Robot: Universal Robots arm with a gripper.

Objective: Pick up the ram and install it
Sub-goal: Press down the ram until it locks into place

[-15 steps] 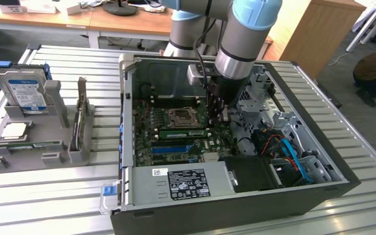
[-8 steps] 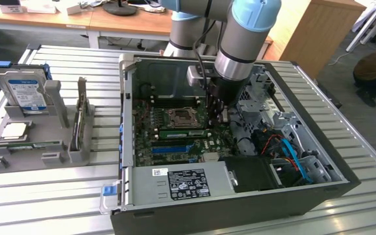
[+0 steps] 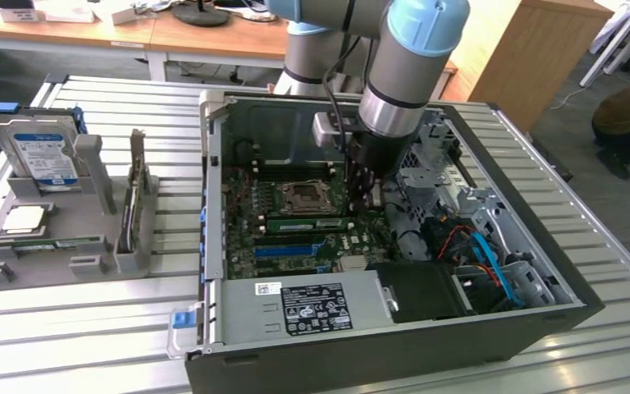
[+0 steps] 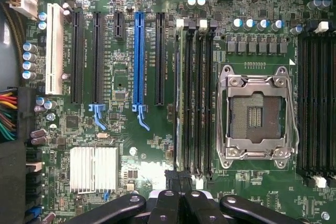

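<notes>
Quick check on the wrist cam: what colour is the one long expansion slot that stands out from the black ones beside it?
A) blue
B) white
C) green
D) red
A: in the wrist view the long blue slot stands between black slots on the motherboard, its blue latch at one end; the only white slot is a separate one nearer the board's edge.

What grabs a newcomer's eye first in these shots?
The arm reaching down into the open PC case, its shut gripper just over the memory slots beside the empty CPU socket. In the wrist view, the blue slot stands out on the green motherboard. At the exterior view's left, a grey rack holds a hard drive.
</notes>
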